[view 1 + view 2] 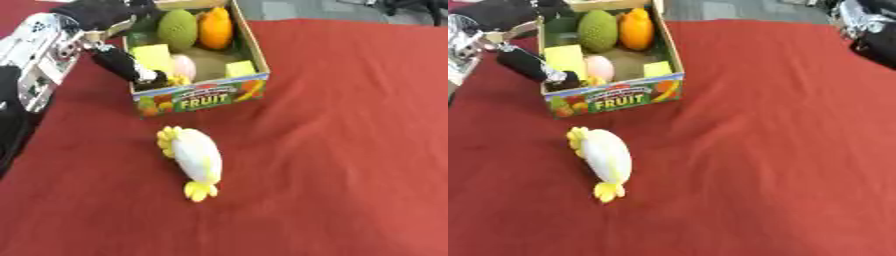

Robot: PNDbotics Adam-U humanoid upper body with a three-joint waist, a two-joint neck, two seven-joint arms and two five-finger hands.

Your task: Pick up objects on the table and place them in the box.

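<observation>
We see our left arm (39, 55) cased in shiny silver metal with dark holes; its hand (122, 62) is black.

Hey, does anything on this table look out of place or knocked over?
One thing: a white and yellow toy lies on its side on the red cloth, in front of the fruit box rather than in it. The left hand is at the box's near left corner. Nothing looks spilled or damaged.
</observation>
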